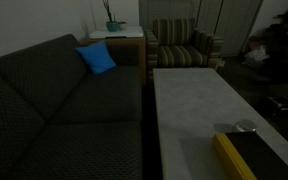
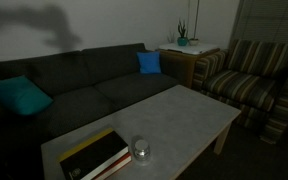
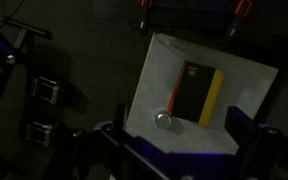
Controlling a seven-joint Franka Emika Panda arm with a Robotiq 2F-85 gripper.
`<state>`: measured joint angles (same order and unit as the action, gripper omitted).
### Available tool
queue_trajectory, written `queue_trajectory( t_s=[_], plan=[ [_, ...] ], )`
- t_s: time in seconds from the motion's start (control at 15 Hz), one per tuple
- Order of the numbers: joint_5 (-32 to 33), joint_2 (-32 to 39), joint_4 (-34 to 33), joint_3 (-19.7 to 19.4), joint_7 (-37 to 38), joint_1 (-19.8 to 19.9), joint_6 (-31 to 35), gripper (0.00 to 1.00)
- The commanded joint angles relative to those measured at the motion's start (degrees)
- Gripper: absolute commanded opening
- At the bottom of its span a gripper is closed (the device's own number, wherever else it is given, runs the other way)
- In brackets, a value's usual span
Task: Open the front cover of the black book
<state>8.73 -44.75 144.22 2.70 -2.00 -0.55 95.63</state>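
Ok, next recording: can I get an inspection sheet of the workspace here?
Surface: pale coffee table.
Job's things: black book with yellow spine, closed, lying flat near one end of the table.
Clutter: small round glass item beside the book.
Grippers: tool open, high above the table, holding nothing.
Cables: thin dark one on the floor, away from the table.
Surroundings: dark sofa, blue cushions, striped armchair, side table with a plant; dim light.

No legible text, label or number anywhere (black book [image 3: 192, 90] cover too dim)
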Motion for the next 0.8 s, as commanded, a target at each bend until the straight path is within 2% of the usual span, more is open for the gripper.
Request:
queue_trajectory(
  t_s=[0.0,0.13,0.2,0.4,0.73],
  plan=[
    [-0.15,6.1,2.94,-2.16,-1.64,-0.98,5.08,1.0],
    [-2.23,9.73,4.55,-4.4,-4.06,-1.7,7.49,1.0],
    [-0.61,6.03,3.4,-2.12,-1.32,-0.86,4.84,1.0],
    [-1.38,9.78,4.47,-3.56,-2.93,-0.91,6.83,1.0],
    [-1.49,9.78,4.45,-3.58,-3.01,-1.11,6.9,1.0]
  ],
)
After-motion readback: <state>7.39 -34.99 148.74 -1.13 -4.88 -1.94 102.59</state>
